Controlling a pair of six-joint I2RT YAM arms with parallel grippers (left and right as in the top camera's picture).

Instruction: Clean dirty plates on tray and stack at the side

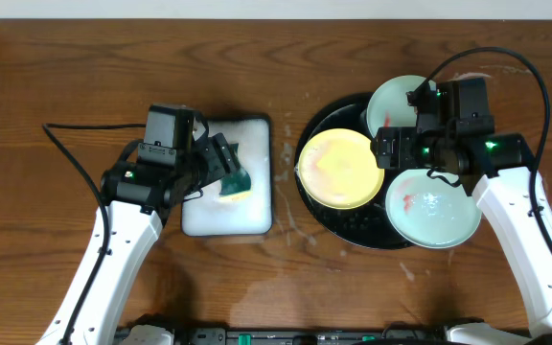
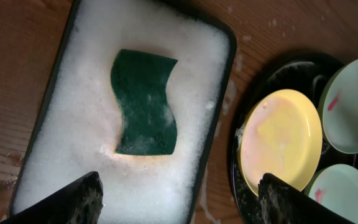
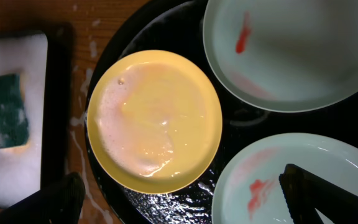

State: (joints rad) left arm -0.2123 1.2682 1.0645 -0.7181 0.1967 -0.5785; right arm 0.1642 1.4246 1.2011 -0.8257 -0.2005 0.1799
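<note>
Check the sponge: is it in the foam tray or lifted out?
In: the sponge lies flat inside the foam tray, with nothing gripping it.

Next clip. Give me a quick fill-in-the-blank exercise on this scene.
1. The large round glossy black tray holds ____ small round plates.
2. The smears on the two pale mint plates are ____.
3. The left tool hangs over the dark green wavy-edged sponge in the foam-filled black rectangular tray; its jaws are ____.
4. The right tool, open too, holds ____.
Missing words: three; red; open; nothing.
</note>
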